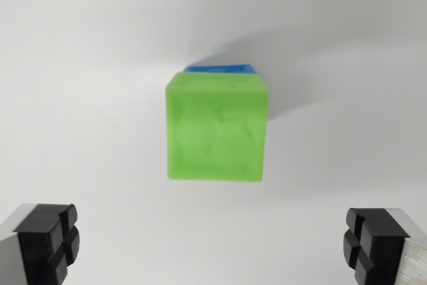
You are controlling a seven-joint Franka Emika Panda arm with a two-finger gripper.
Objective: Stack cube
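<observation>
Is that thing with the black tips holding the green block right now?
No. The tool is open and empty; the green block sits on a blue block, clear of both tips.

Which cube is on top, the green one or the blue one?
The green cube is on top. Only a thin strip of the blue cube peeks out behind it.

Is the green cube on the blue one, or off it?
On it: the green cube covers the blue cube, whose edge peeks out behind. The fingers stand apart, clear.
</observation>
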